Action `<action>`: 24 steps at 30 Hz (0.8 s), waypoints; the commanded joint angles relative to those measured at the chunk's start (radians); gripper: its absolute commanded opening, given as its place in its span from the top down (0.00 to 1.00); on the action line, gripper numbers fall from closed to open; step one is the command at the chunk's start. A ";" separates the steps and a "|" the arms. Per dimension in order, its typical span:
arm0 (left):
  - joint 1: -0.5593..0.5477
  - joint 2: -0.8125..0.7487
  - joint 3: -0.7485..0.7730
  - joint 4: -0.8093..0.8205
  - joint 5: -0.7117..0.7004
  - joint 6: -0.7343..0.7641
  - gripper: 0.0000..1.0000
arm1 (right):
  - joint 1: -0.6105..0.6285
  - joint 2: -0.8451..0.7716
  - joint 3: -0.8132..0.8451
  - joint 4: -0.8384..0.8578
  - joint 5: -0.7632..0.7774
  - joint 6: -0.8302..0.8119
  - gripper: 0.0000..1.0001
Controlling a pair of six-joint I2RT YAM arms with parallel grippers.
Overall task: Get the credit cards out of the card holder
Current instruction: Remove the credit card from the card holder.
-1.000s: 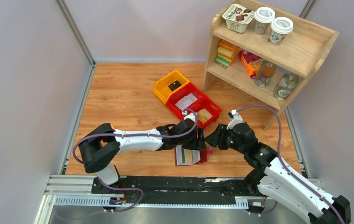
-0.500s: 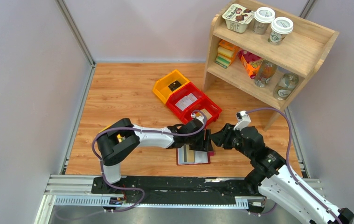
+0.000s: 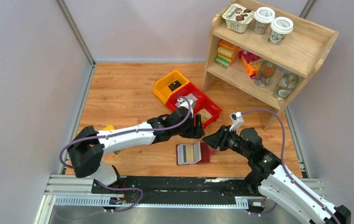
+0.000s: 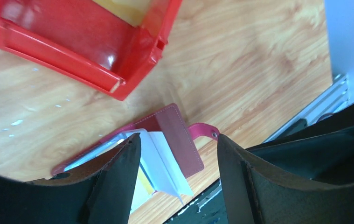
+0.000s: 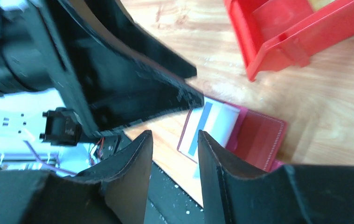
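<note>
The card holder (image 3: pixel 192 153) lies open and flat on the table (image 3: pixel 119 93), with the credit cards (image 3: pixel 190 153) tucked in its pockets and its near edge close to the front rail (image 3: pixel 165 184). The left gripper (image 3: pixel 198 127) hangs wide open and empty, and the holder shows through its gap on the near side. The red bin (image 3: pixel 194 103) crowds the far side of those jaws. The right gripper (image 3: pixel 208 139), slightly parted and empty, points at the holder's snap-tab edge, close to the left jaws. Bare wood lies open left of the holder.
</note>
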 commanded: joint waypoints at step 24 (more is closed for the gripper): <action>0.032 -0.540 -0.464 -0.251 -0.275 -0.223 0.34 | 0.307 0.716 0.330 0.071 0.035 -0.018 0.64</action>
